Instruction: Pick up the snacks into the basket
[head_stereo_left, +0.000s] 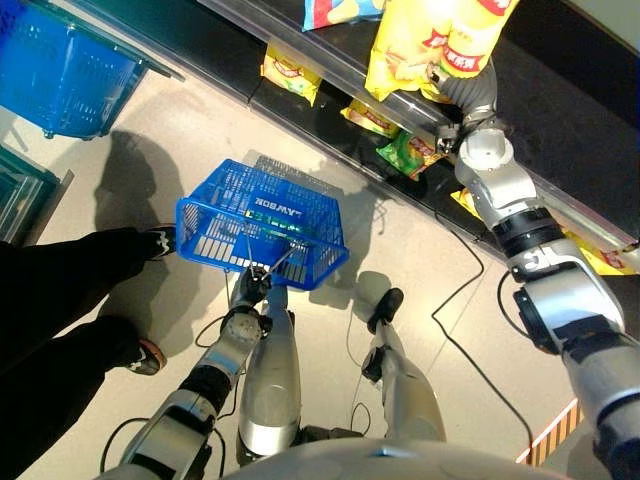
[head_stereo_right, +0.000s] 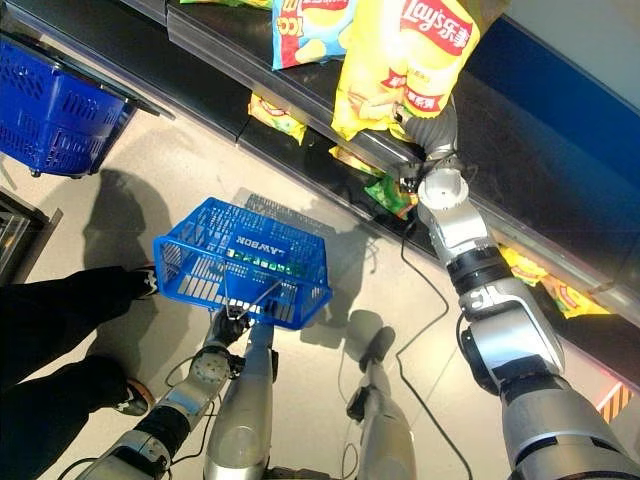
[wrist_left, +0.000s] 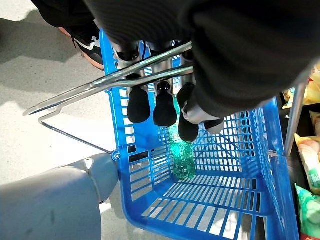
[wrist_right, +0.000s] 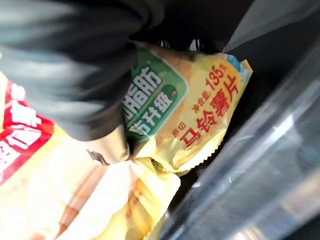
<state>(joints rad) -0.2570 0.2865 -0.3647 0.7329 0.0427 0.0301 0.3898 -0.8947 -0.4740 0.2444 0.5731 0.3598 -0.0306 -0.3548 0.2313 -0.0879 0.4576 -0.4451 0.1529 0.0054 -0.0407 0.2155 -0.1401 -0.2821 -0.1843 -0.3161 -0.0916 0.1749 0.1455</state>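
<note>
Left hand (wrist_left: 165, 95) has its fingers curled round the wire handle (wrist_left: 107, 82) of the blue basket (head_stereo_left: 262, 222), which hangs low over the floor (head_stereo_left: 420, 270) with a green bottle (wrist_left: 183, 161) lying inside. Up at the shelf (head_stereo_right: 300, 95), the right arm reaches in among the yellow snack bags (head_stereo_right: 400, 60); the right hand (wrist_right: 107, 150) is buried against a yellow bag (wrist_right: 200, 120), gripping it. A person's dark legs (head_stereo_left: 60, 300) stand just beside the basket, and another blue basket (head_stereo_left: 60, 70) sits farther off.
</note>
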